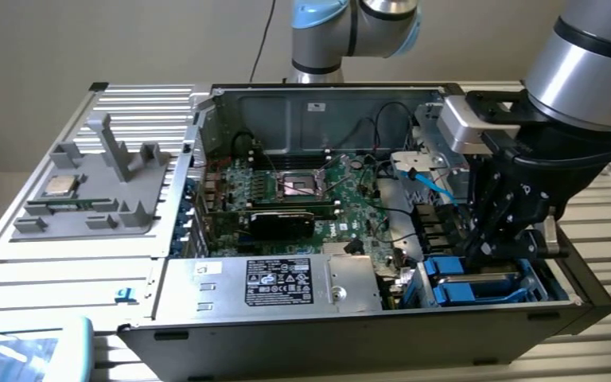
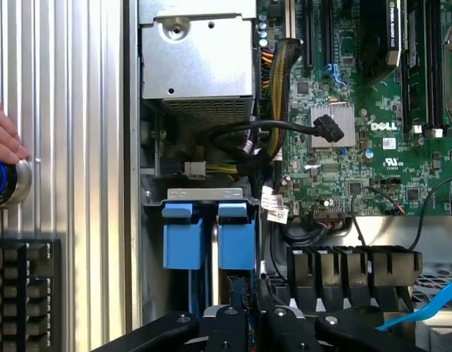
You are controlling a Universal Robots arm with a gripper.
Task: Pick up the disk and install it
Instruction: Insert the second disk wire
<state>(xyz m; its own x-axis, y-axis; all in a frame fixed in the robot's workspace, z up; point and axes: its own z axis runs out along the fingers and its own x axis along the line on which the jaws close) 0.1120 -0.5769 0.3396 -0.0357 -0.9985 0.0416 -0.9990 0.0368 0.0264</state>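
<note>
Reaching down into an open black desktop computer case, the black gripper of the silver robot arm is sitting at the drive bay in the case corner at the exterior view's right. The case is lying on its side on a ribbed silver metal worktop.

The disk, a flat drive in a blue plastic carrier frame, is sitting in that bay, directly beneath the gripper. In the wrist view, two blue carrier ends are standing side by side in the bay's slots, and the dark fingers are lying just against them. Whether the fingers are apart, together or clamped on the carrier cannot be told from either view.

Beside the bay, a big silver box with a black label is occupying the case's near edge, and a green motherboard is filling the middle. A light blue flat cable is running down toward the bay.

On the worktop at the exterior view's left, a grey plastic fixture is holding a small square silver chip. A person's hand is resting on a round blue-ringed button on the worktop.
</note>
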